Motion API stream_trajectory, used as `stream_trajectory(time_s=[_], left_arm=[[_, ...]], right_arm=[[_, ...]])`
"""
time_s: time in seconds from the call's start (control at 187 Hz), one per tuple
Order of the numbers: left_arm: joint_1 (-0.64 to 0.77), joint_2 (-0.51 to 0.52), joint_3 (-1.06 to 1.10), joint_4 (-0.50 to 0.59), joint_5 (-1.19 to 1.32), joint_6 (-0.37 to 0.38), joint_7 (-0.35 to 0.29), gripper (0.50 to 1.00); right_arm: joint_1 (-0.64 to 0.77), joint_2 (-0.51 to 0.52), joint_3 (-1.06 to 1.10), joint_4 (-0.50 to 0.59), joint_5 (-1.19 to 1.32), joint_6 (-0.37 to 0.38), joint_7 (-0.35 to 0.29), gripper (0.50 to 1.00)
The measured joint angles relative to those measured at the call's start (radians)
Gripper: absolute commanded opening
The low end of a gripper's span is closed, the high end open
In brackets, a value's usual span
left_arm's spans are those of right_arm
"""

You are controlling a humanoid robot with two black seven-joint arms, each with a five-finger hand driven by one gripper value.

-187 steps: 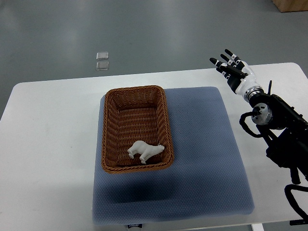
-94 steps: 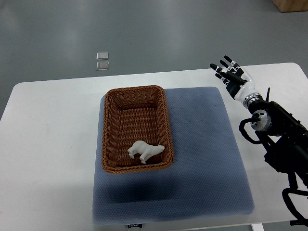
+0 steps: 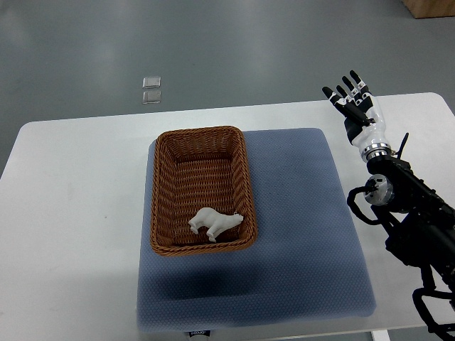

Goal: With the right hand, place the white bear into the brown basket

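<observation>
A white table (image 3: 78,199) is carrying a blue-grey mat (image 3: 298,234), and a brown basket (image 3: 201,142) is sitting on the mat's left part. A white bear (image 3: 215,223) is lying inside the basket near its near right corner, on its side, close to the rim. The right robot hand (image 3: 355,105) is hovering above the table's far right area, well apart from the basket, with its fingers (image 3: 353,78) spreading open and holding nothing; its dark arm (image 3: 412,220) is coming in from the right edge. On the grey floor (image 3: 234,42) beyond the table, two small clear squares (image 3: 151,89) are lying one behind the other.
</observation>
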Motion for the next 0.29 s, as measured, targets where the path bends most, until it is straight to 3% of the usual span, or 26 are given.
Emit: stream_trajectory(time_s=[0.288], left_arm=[[0.000,0.000,0.000,0.000,0.000,0.000,0.000,1.000]], right_arm=[[-0.004,-0.027,-0.001,0.004,-0.001,0.055,-0.003,0.928]])
